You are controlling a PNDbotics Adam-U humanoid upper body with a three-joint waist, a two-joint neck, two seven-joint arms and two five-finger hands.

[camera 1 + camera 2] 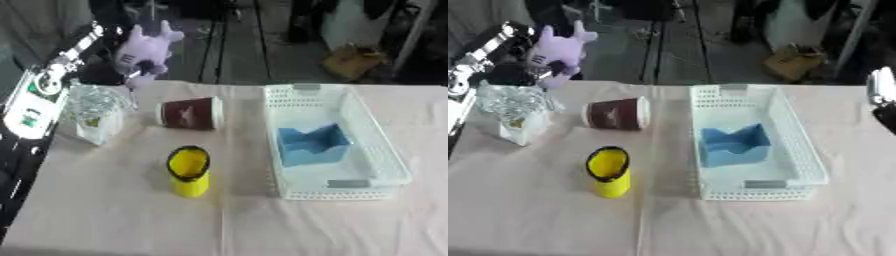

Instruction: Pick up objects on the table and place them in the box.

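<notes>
Left robot hand (pixel 138 64) is up at the table's (pixel 114 215) far-left corner, fingers wrapped around a purple plush toy (pixel 147 46). The white box (pixel 332 140) only has a blue block (pixel 311 145) in it.

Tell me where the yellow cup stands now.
The yellow cup stands upright left of the white basket, nearer the camera than the brown paper cup lying on its side.

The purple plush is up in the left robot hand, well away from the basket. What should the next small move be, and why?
Probably carry the purple plush toy to the right, over the white basket, before letting go. The left robot hand holds it above the table's far left corner, beyond the clear bag and the tipped brown cup, so a release here would miss. The basket holds only a blue object, leaving room.
</notes>
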